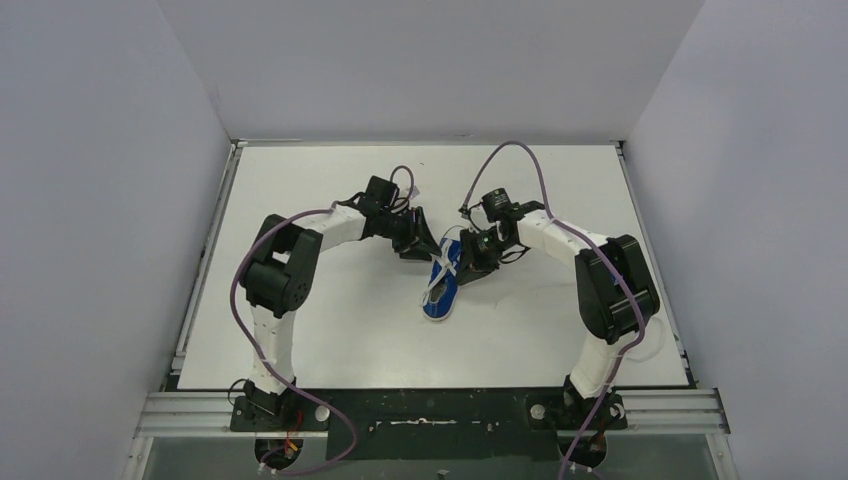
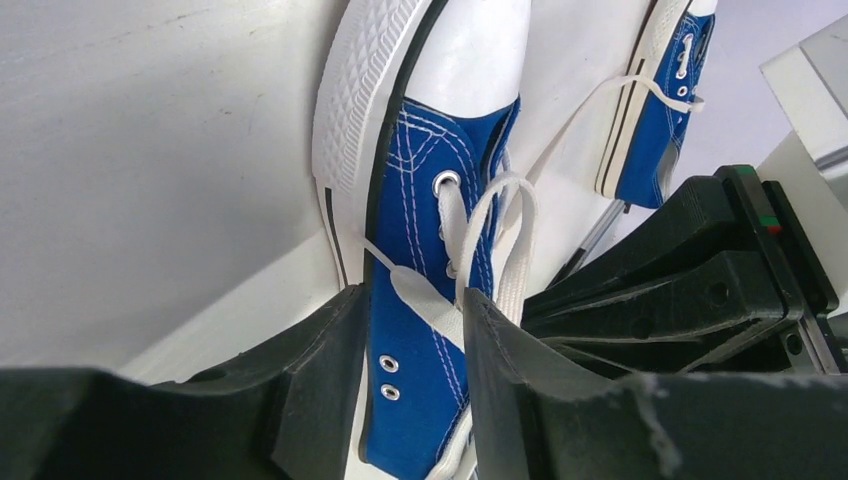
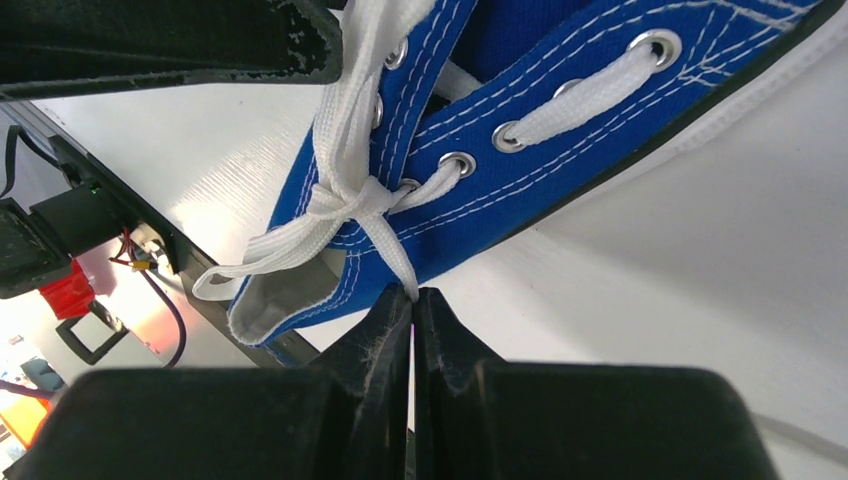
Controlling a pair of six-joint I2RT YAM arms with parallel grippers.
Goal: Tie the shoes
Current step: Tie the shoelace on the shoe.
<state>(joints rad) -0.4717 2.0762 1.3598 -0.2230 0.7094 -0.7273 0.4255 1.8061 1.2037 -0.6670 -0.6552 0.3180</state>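
One blue shoe (image 1: 440,290) with white laces lies mid-table between both grippers. My left gripper (image 1: 413,245) hangs over it, jaws partly apart. In the left wrist view the left gripper (image 2: 415,300) straddles the shoe's blue side (image 2: 425,210), and a flat lace strand (image 2: 430,300) crosses the gap to the right finger (image 2: 510,370). A lace loop (image 2: 500,230) stands beside it. My right gripper (image 3: 413,295) is shut on a lace end that runs up to a first knot (image 3: 350,200) on the shoe (image 3: 560,160). The second shoe (image 2: 660,120) lies just beyond.
The white table (image 1: 330,330) is boxed in by grey walls on three sides, with a metal rail (image 1: 430,410) along the near edge. Both arms curve inward over the middle. The right arm's black gripper body (image 2: 700,290) sits close beside the left fingers.
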